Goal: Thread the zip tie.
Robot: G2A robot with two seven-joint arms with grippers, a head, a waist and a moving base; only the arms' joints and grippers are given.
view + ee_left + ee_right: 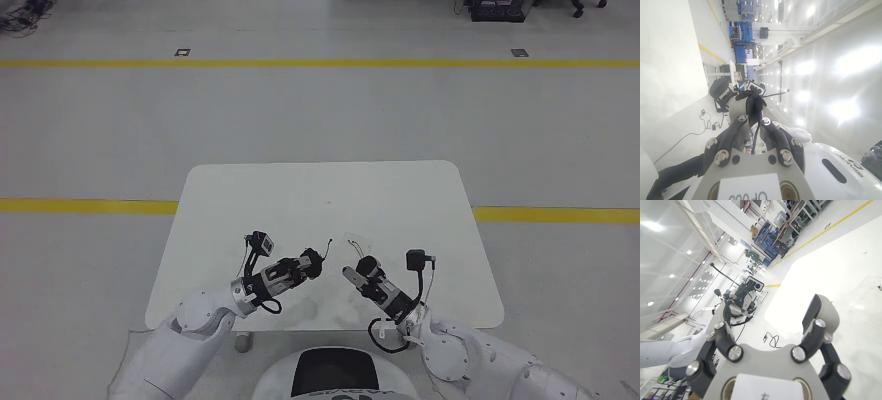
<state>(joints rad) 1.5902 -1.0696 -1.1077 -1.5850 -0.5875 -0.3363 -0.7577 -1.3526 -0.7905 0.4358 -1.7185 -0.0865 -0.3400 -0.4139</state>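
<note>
With the left end effector [754, 98], clamps the black zip tie [775, 94] between fingers pressed tight together. Grips the strap partway along its length: sends one thin end out past the fingertips, slightly bowed and tipped with a small knob, and lets the other stretch run back between the finger links toward the wrist. Holds this grip over the near half of the white table [320, 190], about midway across its width, with the free end of the tie angled away from the robot's side. Carries the right end effector [770, 306] just beside the left one, fingers spread wide apart, ribbed pads turned toward each other across the gap. Aims the two end effectors inward at one another, near but not touching, and holds the tie apart from the right fingers. From the right wrist view, catches the tie as a thin dark line jutting out of the left end effector, knob at its far tip. Shows, on the table just beyond the right end effector, a faint see-through item [356, 241], possibly a plastic sleeve or bag, too pale to make out properly. Backs all this with a pale floor [100, 130] crossed by two yellow lines [80, 205], one passing behind the table's far part and one farther off.
</note>
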